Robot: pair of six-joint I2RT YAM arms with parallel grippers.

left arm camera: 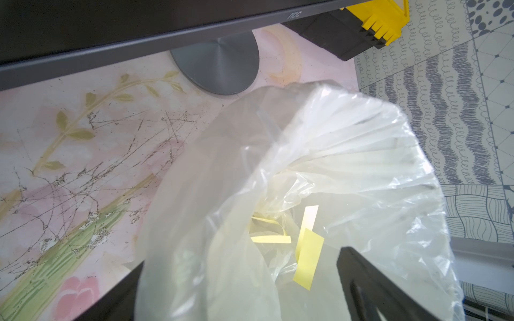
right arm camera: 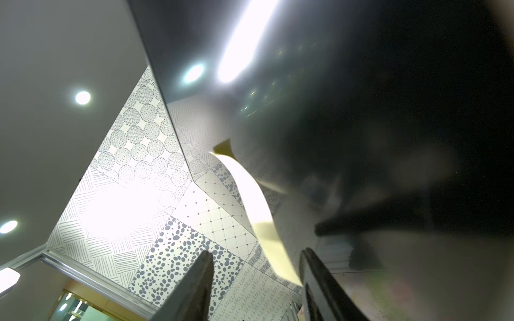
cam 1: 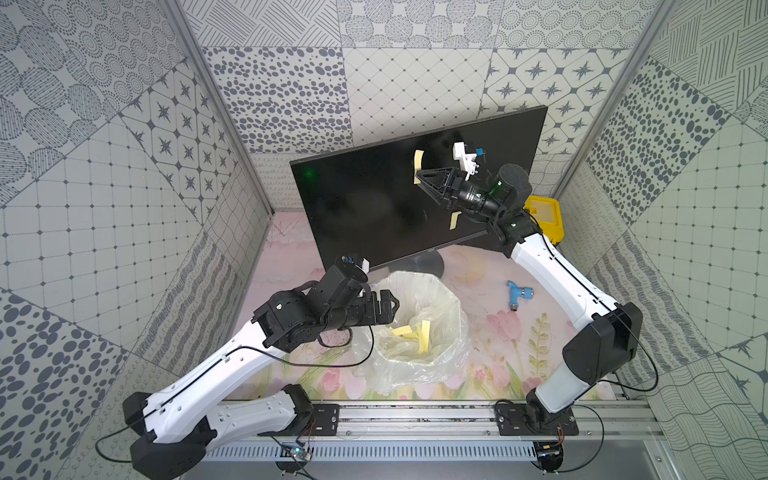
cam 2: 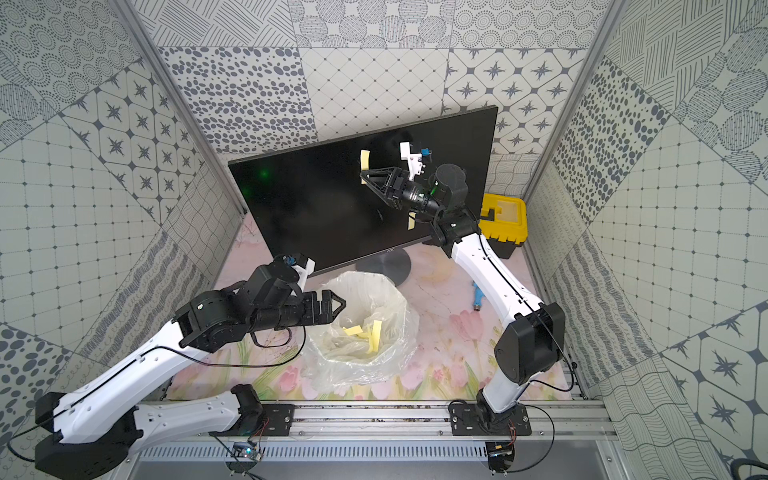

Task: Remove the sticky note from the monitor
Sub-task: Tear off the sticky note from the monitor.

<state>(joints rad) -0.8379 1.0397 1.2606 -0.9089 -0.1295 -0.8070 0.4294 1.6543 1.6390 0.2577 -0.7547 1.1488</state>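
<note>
A pale yellow sticky note (cam 1: 418, 165), curling off the black monitor (cam 1: 357, 208) screen, passes between the right gripper (right arm camera: 256, 251)'s parted fingers, not yet pinched. The lower bezel's logo (left arm camera: 294, 14) reads "AOC". A second note (cam 1: 455, 219) sticks below that gripper. The left gripper (left arm camera: 243, 257), spread, hovers over a clear bin bag (left arm camera: 389, 133) holding yellow strips (left arm camera: 306, 258).

Monitor (cam 1: 365, 208) screen: glossy black, mirror-like, reflecting ceiling lights. Stand base (left arm camera: 217, 66): brushed grey metal, satin sheen. Sticky note (cam 1: 418, 160): pale yellow paper, matt, curling. Bin liner (left arm camera: 361, 144): thin translucent plastic, crinkled, faintly shiny. Surface (left arm camera: 83, 139): smooth floral-printed covering, scratched and worn. Toolbox (cam 2: 503, 220): yellow-and-black moulded plastic.
</note>
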